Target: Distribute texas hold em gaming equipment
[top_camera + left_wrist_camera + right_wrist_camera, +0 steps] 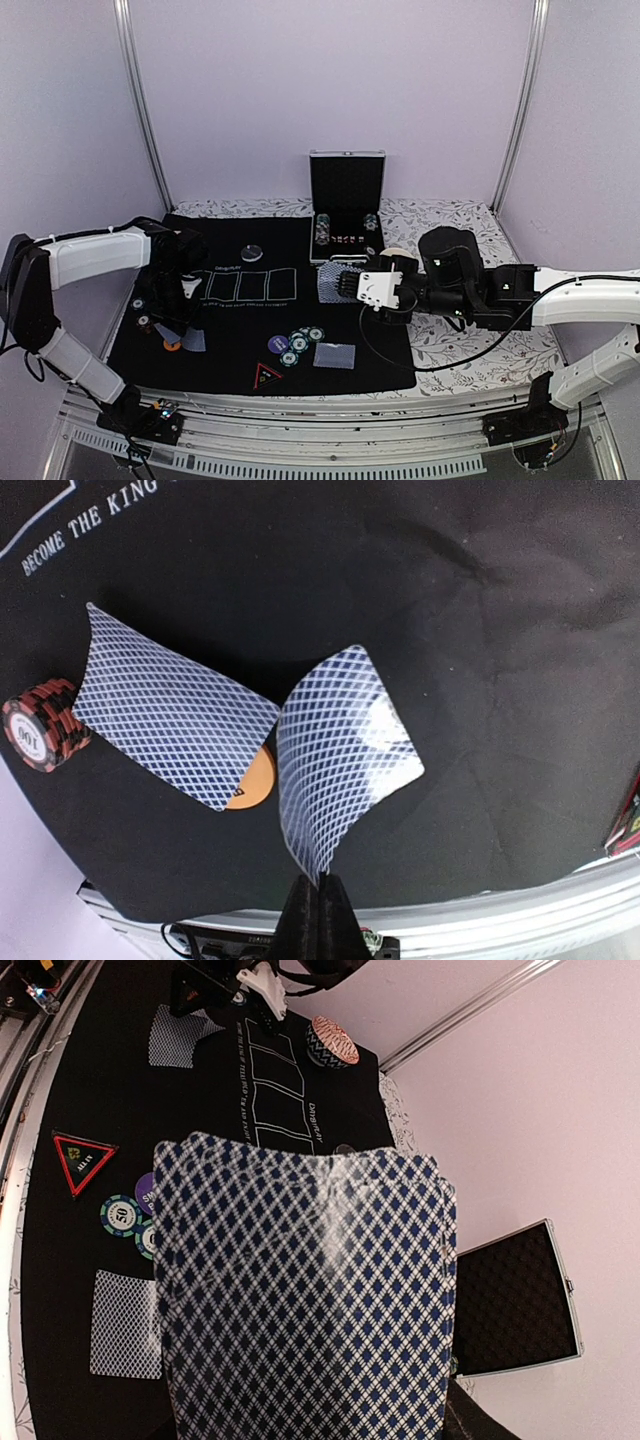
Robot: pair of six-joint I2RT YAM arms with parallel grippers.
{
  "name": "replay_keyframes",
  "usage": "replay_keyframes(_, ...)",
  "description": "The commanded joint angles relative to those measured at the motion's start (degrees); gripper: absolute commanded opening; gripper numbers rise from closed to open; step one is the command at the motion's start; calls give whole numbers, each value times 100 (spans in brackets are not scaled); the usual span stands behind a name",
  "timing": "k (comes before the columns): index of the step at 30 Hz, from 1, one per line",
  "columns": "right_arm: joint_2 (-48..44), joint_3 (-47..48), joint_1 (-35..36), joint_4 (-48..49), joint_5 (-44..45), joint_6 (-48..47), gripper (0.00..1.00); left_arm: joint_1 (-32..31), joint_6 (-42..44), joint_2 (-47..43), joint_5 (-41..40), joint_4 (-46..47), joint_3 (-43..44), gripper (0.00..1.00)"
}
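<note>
My left gripper (320, 882) is shut on the corner of a blue-grey-backed playing card (345, 750), which bends up off the black mat (500, 680). Beside it a second card (170, 715) lies flat, partly covering an orange button (256, 780). A red-and-black chip stack (42, 730) stands at the mat's left edge. My right gripper (345, 283) hovers over the mat's right part, shut on a deck of cards (300, 1290) that hides its fingers. Green-and-white chips (300, 341), a purple button (277, 344) and one more card (334, 355) lie near the front middle.
An open black case (347, 185) stands at the back, with a tray of chips (345, 236) in front of it. A round dark disc (252, 253) sits behind the printed card outlines. A red-edged triangle marker (267, 376) lies by the mat's front edge.
</note>
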Motion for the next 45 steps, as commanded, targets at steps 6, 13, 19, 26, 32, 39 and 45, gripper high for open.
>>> replay_keyframes(6,-188,-14,-33,142,-19,-17,55,-15,-212,250,-550,-305,388,0)
replay_keyframes(13,-219,-39,-34,137,-5,4,55,11,-253,274,-647,-332,413,0)
replay_keyframes(19,-237,-41,-31,133,8,8,55,118,-400,337,-894,-419,453,0)
replay_keyframes(26,-261,-15,-31,89,29,-9,55,143,-426,475,-945,-429,452,0)
replay_keyframes(32,-277,-24,-31,54,33,8,55,148,-616,563,-1226,-534,496,28)
replay_keyframes(39,-291,-31,-32,19,15,17,55,140,-751,552,-1430,-641,566,38)
replay_keyframes(45,-236,-15,-32,17,-7,17,55,-736,-219,554,-448,422,811,31)
